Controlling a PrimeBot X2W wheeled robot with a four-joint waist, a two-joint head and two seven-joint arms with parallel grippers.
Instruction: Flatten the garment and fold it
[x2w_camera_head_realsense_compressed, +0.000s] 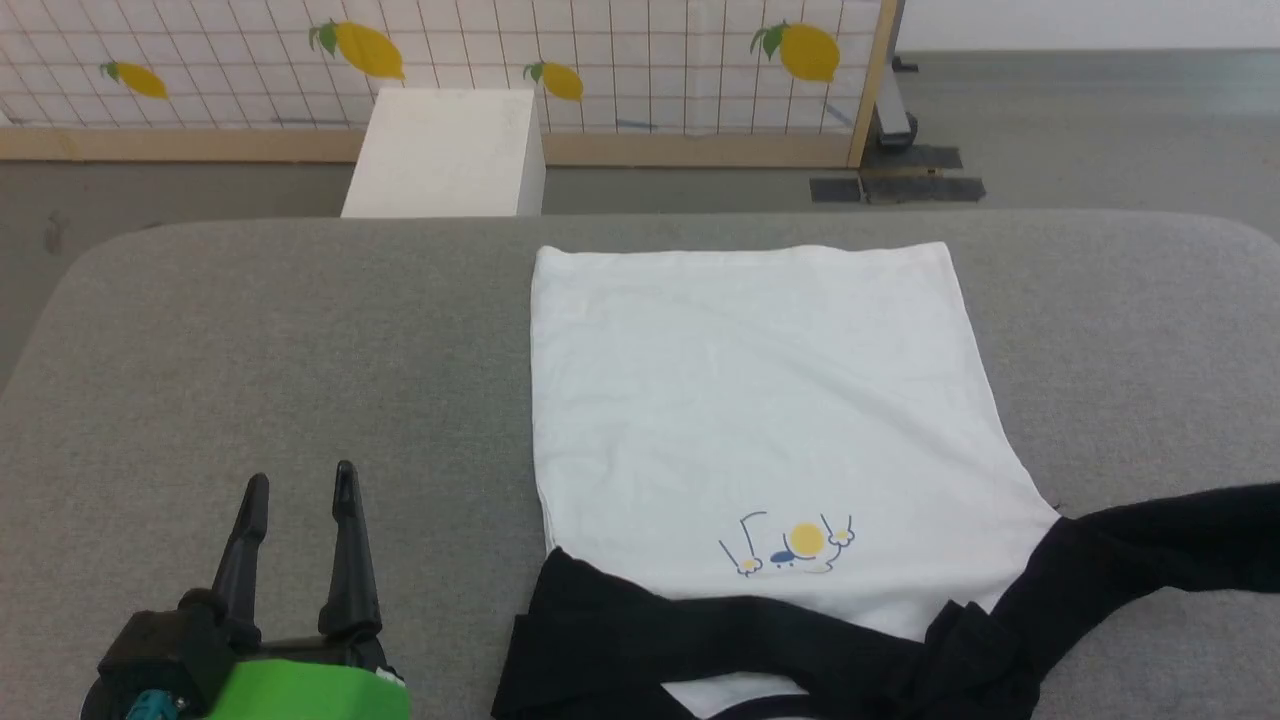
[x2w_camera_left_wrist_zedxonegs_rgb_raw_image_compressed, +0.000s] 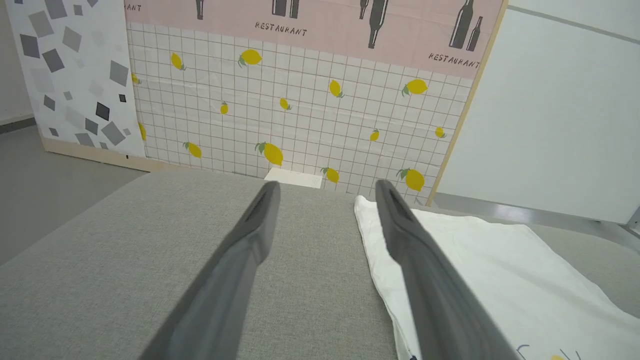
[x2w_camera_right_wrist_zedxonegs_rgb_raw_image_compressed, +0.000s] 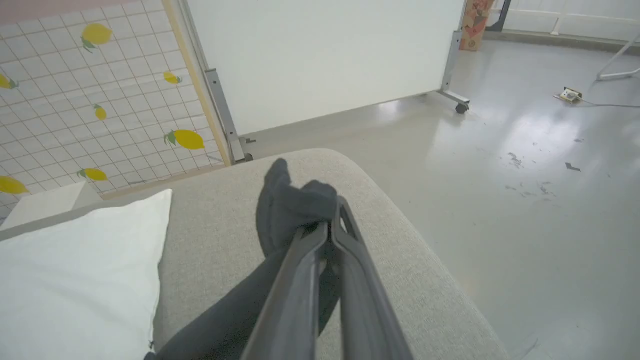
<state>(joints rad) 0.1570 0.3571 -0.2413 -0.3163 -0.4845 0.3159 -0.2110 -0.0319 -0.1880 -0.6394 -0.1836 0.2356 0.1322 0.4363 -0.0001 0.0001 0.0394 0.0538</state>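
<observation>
The garment (x2w_camera_head_realsense_compressed: 760, 400) lies on the grey table (x2w_camera_head_realsense_compressed: 250, 350), its white body spread flat with the cartoon print toward me. One black sleeve (x2w_camera_head_realsense_compressed: 700, 630) is folded across the near end by the collar. The other black sleeve (x2w_camera_head_realsense_compressed: 1150, 540) stretches off to the right. In the right wrist view my right gripper (x2w_camera_right_wrist_zedxonegs_rgb_raw_image_compressed: 332, 220) is shut on that sleeve's end (x2w_camera_right_wrist_zedxonegs_rgb_raw_image_compressed: 295, 200), held above the table's rounded right corner. My left gripper (x2w_camera_head_realsense_compressed: 302, 475) stands open over bare table, left of the garment's edge (x2w_camera_left_wrist_zedxonegs_rgb_raw_image_compressed: 475, 270), nothing between its fingers (x2w_camera_left_wrist_zedxonegs_rgb_raw_image_compressed: 250, 235).
A white box (x2w_camera_head_realsense_compressed: 445, 150) stands behind the table's far edge, in front of a lemon-print screen (x2w_camera_head_realsense_compressed: 600, 60). A white wheeled panel (x2w_camera_right_wrist_zedxonegs_rgb_raw_image_compressed: 325, 55) and grey floor (x2w_camera_right_wrist_zedxonegs_rgb_raw_image_compressed: 525, 200) lie beyond the right corner. Bare table stretches to the left of the garment.
</observation>
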